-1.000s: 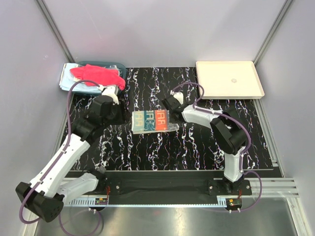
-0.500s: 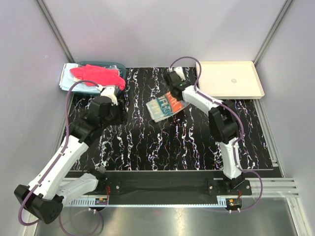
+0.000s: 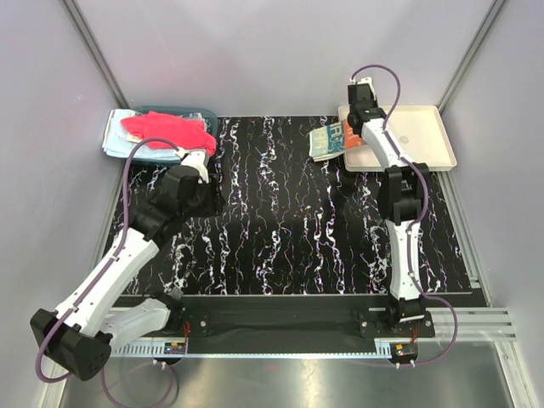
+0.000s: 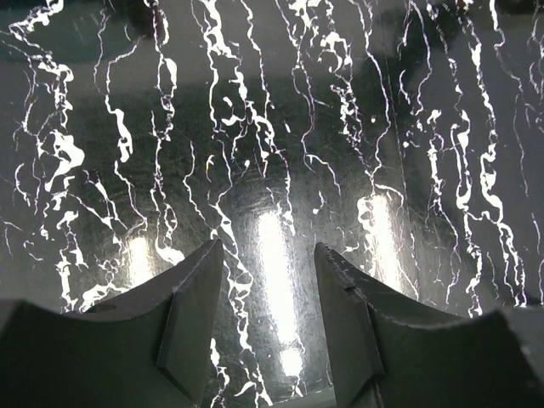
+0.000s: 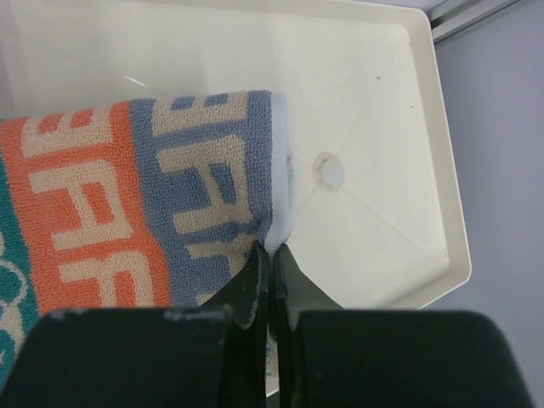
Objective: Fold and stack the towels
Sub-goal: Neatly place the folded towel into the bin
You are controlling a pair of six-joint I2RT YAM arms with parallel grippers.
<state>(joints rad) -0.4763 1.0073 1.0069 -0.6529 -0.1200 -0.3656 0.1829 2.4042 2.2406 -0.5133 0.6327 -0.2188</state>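
Observation:
My right gripper (image 3: 351, 127) (image 5: 272, 251) is shut on the edge of a folded patterned towel (image 3: 330, 140) (image 5: 144, 212) with blue, orange and teal bands. It holds the towel above the left edge of the cream tray (image 3: 416, 144) (image 5: 382, 212). A red-pink towel (image 3: 166, 132) lies on a light blue towel (image 3: 119, 136) over the teal basket at the back left. My left gripper (image 3: 204, 183) (image 4: 268, 263) is open and empty over the black marbled table (image 4: 272, 127).
The teal basket (image 3: 183, 110) sits at the table's back left corner. The cream tray sits at the back right. Grey walls stand close on both sides.
My right gripper has carried the folded patterned towel from the table's middle up and to the back right, to the tray's left edge. The left arm has barely moved.

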